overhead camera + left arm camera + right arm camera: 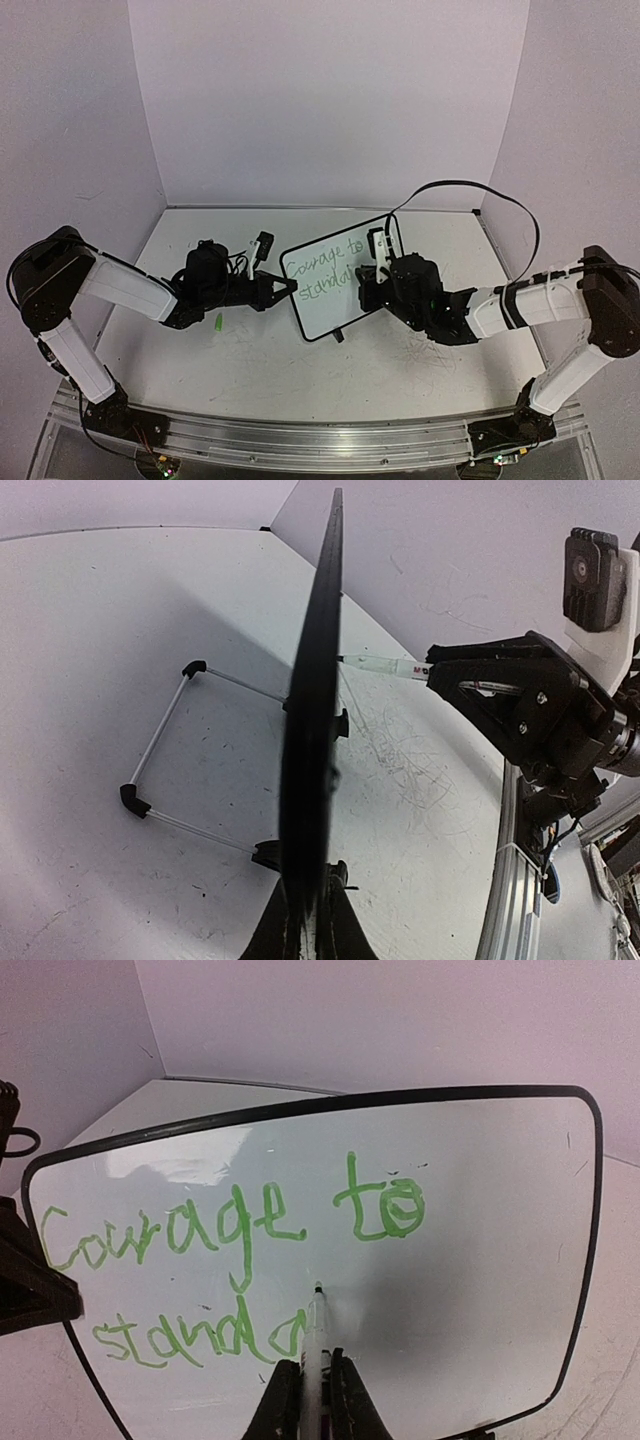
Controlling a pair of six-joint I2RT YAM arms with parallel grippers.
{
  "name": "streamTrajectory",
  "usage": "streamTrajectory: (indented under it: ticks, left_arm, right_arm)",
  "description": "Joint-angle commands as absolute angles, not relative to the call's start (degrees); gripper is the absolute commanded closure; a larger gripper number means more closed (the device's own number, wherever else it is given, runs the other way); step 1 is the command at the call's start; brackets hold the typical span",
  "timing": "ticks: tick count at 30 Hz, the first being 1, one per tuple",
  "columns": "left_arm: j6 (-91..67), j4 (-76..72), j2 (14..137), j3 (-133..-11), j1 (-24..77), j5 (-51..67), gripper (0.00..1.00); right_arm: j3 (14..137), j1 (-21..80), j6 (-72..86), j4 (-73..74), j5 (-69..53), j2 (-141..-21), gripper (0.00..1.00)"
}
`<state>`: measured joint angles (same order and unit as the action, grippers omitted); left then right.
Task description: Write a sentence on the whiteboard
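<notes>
The whiteboard [335, 290] stands tilted up in the middle of the table, black-framed, seen edge-on in the left wrist view [315, 730]. My left gripper [289, 287] [312, 932] is shut on its left edge. Green writing, the sentence [230, 1225] [325, 270], reads "courage to" with "standa" below. My right gripper [318, 1400] [372, 276] is shut on a white marker [318, 1335] [385, 665]. The marker's tip is at the board's face, just right of the last "a". The right end of the board [480, 1260] is blank.
A small green marker cap [218, 322] lies on the scuffed white tabletop [300, 370] near the left arm. The board's wire stand [160, 760] with black feet rests behind it. White walls close in the back and sides.
</notes>
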<state>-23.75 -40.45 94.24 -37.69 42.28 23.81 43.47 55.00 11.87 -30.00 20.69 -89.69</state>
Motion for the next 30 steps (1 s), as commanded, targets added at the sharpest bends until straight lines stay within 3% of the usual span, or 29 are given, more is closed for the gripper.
streamTrajectory:
  ticks: [1, 30]
  left_arm:
    - [-20.6, -38.1, 92.9, -36.8, 42.2, 22.4, 1.00]
    - [-20.7, -38.1, 92.9, -36.7, 42.2, 22.3, 1.00]
  right_arm:
    - [42.8, 55.0, 13.3, -28.2, 20.4, -90.8, 1.00]
    - [44.6, 53.8, 10.9, -29.5, 19.7, -86.4, 1.00]
